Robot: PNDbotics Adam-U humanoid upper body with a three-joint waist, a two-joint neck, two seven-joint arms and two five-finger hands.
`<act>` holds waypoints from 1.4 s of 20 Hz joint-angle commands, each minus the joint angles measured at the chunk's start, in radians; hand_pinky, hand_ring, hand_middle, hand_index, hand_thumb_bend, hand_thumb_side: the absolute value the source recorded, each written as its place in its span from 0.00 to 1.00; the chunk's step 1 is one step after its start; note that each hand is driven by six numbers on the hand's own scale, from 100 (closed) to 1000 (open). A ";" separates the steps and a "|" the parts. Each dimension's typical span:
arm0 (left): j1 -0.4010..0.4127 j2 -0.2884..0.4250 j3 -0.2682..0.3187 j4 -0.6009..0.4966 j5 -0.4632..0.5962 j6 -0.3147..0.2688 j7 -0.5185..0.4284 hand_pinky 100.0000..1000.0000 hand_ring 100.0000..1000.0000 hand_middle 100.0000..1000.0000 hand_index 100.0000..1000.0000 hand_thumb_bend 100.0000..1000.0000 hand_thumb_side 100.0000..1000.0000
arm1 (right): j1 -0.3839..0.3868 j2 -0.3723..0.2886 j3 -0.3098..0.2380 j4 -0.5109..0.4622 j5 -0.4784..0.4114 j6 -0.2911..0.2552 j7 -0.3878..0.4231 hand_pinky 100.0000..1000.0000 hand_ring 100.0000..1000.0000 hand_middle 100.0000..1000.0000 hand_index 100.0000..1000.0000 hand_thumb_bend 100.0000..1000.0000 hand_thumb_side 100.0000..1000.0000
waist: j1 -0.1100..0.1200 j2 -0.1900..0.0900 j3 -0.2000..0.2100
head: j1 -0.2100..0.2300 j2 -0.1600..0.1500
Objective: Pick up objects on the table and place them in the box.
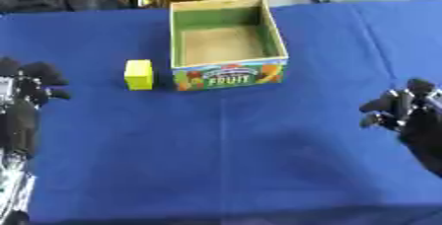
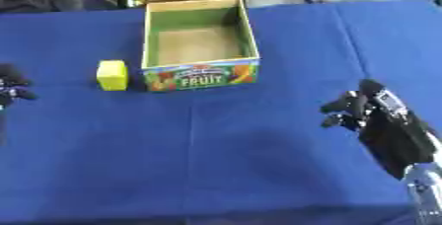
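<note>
Desk (image 1: 259,160) covered in blue cloth. Open cardboard box (image 1: 226,39) with a printed fruit label stood at the far centre, inside apparently empty. One yellow block (image 1: 138,74) lay on the cloth just left of the box's near-left corner, close to the wall but apart from it. Left hand (image 1: 30,88) sat at the left edge, well apart from the block, fingers curled and holding nothing. Right hand (image 2: 358,105) sat at the right, nearer than the box, fingers likewise curled, empty. Judgement: no pick begun; the left hand is the closer to the block. Risks: the block sits so near the box wall that fingers coming in from the left could push it against the box or shift the light box itself; a curled hand must open first or it will knock the block aside. Views: the right eye view showed the right hand in full with part of its forearm, while the left eye view cropped it; the left eye view showed more of the left hand and arm, barely present in the other.
</note>
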 commanded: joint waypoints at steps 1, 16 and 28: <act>-0.034 0.092 0.006 -0.009 -0.065 0.021 -0.016 0.45 0.56 0.52 0.66 0.23 0.79 | -0.005 -0.021 -0.002 -0.023 -0.002 -0.003 0.003 0.51 0.61 0.41 0.32 0.00 0.58 | 0.002 -0.014 -0.001 | 0.000 0.005; -0.358 0.386 -0.124 0.193 -0.728 0.107 -0.396 0.59 0.67 0.66 0.79 0.56 0.34 | 0.001 -0.030 0.007 -0.022 -0.001 -0.002 0.015 0.51 0.61 0.41 0.32 0.00 0.58 | 0.007 -0.026 -0.026 | 0.014 0.005; -0.657 0.318 -0.225 0.600 -0.971 -0.100 -0.572 0.61 0.65 0.64 0.77 0.68 0.33 | -0.002 -0.032 0.018 -0.019 0.002 0.007 0.028 0.51 0.61 0.41 0.32 0.00 0.58 | 0.015 -0.029 -0.076 | 0.030 0.005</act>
